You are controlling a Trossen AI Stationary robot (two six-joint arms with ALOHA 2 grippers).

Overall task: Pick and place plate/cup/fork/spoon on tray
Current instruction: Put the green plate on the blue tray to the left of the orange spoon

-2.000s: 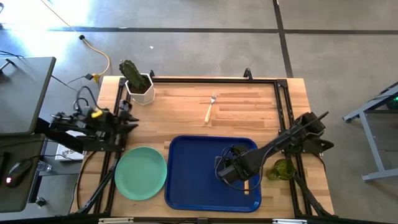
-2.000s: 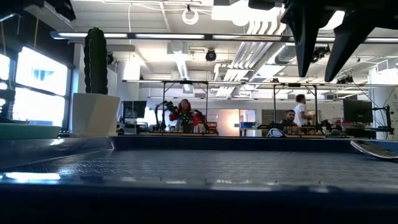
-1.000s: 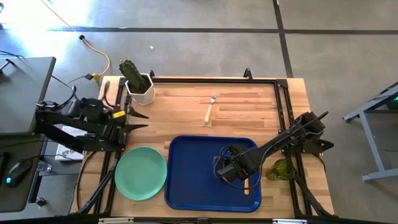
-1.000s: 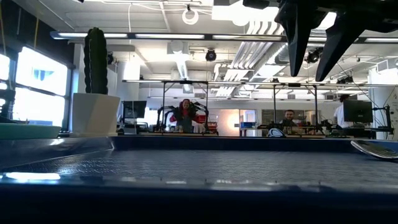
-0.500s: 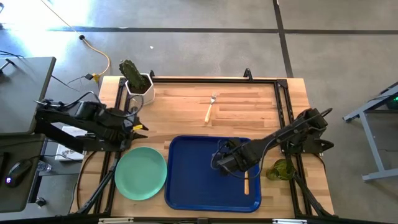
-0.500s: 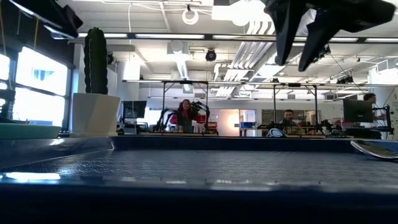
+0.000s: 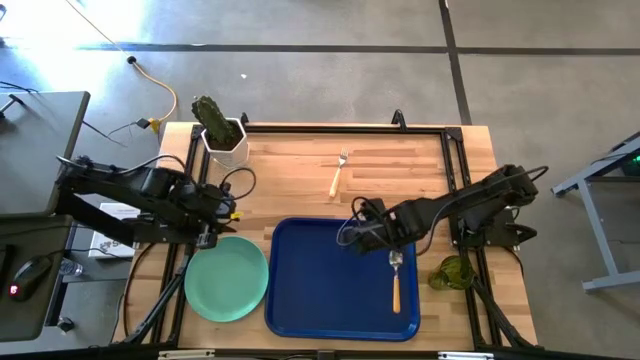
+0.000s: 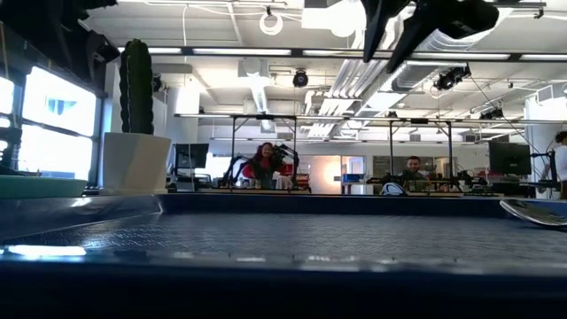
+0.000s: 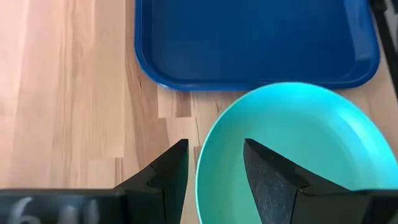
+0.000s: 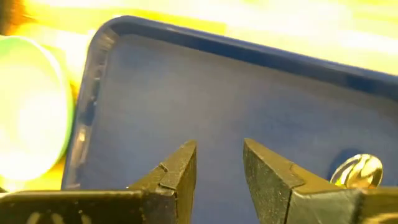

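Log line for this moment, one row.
spoon: in tray | plate, fork, cup: on table | left gripper: open over plate rim | right gripper: open, empty, above tray

A: Where's the tray?
B: Near edge, middle. Spoon lies in its right part.
A: The plate?
B: Just left of it. Cup just right.
A: The fork?
B: Behind the tray; cactus pot far left.
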